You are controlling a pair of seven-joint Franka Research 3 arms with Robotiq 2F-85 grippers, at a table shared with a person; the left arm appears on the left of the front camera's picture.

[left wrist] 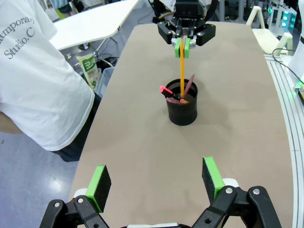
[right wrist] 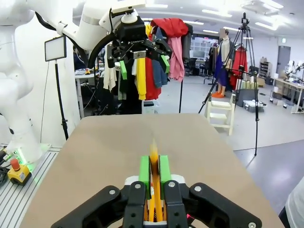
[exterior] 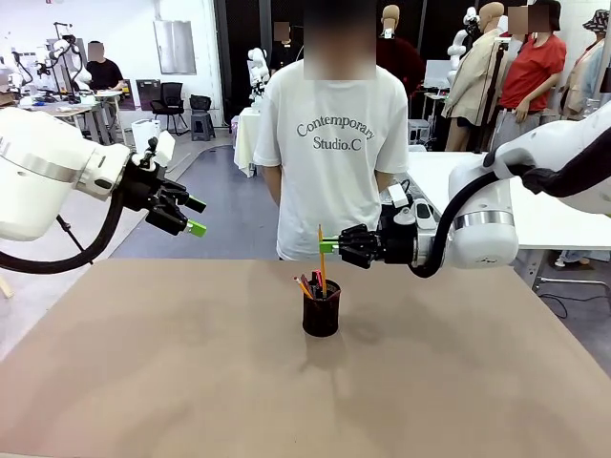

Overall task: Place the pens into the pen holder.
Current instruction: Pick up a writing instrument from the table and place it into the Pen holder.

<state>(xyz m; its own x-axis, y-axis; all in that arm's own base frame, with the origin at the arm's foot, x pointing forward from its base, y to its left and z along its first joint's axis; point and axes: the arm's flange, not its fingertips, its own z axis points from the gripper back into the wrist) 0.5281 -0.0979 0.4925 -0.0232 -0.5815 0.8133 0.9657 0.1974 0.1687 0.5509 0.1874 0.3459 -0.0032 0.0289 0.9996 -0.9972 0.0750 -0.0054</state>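
Observation:
The black mesh pen holder (exterior: 321, 315) (left wrist: 182, 107) stands at the middle of the table. A dark pen with a red tip (left wrist: 166, 90) and a brownish-pink pen (left wrist: 190, 84) lean inside it. The yellow-orange pen (exterior: 322, 258) (left wrist: 182, 76) (right wrist: 154, 152) stands upright with its lower end in the holder, and my right gripper (exterior: 327, 246) (left wrist: 182, 46) (right wrist: 154, 173) is shut on its upper part. My left gripper (exterior: 191, 215) (left wrist: 154, 183) (right wrist: 142, 61) hangs open and empty, high over the table's left side, well away from the holder.
A person in a white T-shirt (exterior: 329, 143) stands at the far edge of the brown table (exterior: 143, 382), hands out of sight. A white table (exterior: 544, 219) lies behind my right arm. Bare tabletop surrounds the holder.

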